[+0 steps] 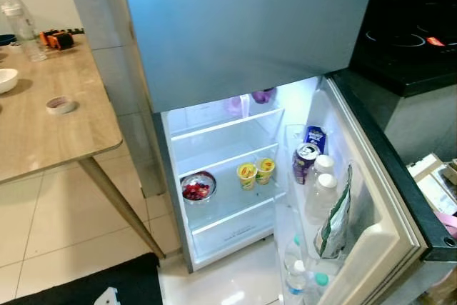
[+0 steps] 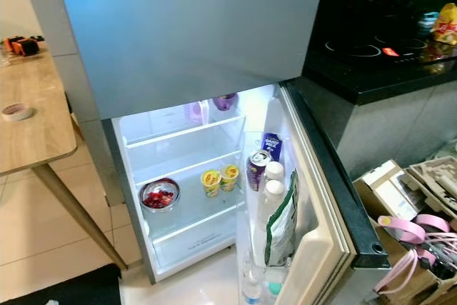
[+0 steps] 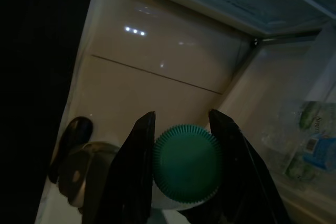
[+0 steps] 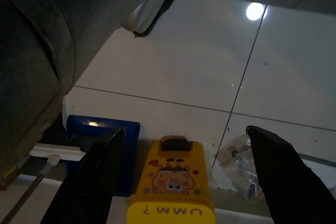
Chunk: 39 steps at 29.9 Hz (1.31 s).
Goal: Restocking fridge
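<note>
The fridge [image 1: 235,26] stands with its lower door [image 1: 385,198] swung open to the right. On the lit shelves sit a bowl of red fruit [image 1: 198,188] and two yellow cups [image 1: 247,174]. A can [image 1: 305,161], a blue carton [image 1: 315,136], clear bottles [image 1: 320,194] and a green-white bag [image 1: 334,219] fill the door racks. My left gripper [image 3: 182,116] is shut on a bottle with a green cap [image 3: 186,163], low over the pale floor beside the fridge's base. My right gripper [image 4: 185,130] is open, its fingers wide on either side of a yellow carton [image 4: 170,187] without touching it.
A wooden table [image 1: 43,126] at the left carries a water bottle [image 1: 20,23], a white bowl [image 1: 6,78] and a tape roll [image 1: 61,105]. A black hob counter [image 2: 385,55] is at the right, with cardboard boxes [image 2: 385,183] below. A blue box [image 4: 102,150] lies beside the carton.
</note>
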### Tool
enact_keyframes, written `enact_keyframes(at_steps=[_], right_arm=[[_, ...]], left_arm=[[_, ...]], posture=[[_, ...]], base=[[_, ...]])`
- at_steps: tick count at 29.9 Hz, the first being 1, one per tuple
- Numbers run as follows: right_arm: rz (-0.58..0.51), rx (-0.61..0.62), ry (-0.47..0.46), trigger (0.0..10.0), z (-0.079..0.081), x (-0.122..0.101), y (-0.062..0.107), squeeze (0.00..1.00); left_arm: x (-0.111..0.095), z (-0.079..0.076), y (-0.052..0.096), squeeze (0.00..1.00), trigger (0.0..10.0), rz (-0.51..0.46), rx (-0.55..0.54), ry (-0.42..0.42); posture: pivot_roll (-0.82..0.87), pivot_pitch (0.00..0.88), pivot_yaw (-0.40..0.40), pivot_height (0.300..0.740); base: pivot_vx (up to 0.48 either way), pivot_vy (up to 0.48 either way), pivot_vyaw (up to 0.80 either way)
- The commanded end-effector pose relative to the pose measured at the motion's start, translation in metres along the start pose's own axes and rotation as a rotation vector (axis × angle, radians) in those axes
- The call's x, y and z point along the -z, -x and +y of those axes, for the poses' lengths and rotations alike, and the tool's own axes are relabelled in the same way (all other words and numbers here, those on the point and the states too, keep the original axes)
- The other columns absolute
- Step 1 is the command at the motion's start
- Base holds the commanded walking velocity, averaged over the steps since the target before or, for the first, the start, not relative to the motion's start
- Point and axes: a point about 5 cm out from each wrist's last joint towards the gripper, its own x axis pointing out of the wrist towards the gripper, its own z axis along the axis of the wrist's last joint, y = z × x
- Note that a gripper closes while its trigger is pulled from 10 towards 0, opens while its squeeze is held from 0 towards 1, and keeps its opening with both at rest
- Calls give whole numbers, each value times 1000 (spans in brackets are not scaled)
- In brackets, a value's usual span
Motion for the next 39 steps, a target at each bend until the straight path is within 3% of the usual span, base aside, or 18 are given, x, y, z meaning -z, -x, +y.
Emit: enact_keyframes(at_steps=[1, 14, 39], right_arm=[[9, -11, 2, 10000, 1, 1, 0, 0], [31, -24, 2, 10000, 2, 2, -1, 0], [16, -35, -25, 10000, 3, 2, -1, 0]], left_arm=[[9, 1, 0, 0, 10000, 27, -22, -15], [9, 4, 1, 0, 10000, 23, -81, -67], [16, 2, 0, 0, 10000, 42, -92, -88]], posture=[[-110, 0, 2, 740], [-109, 0, 1, 740], [-110, 0, 0, 740]], base=[[0, 0, -769], [0, 0, -769], [0, 0, -769]])
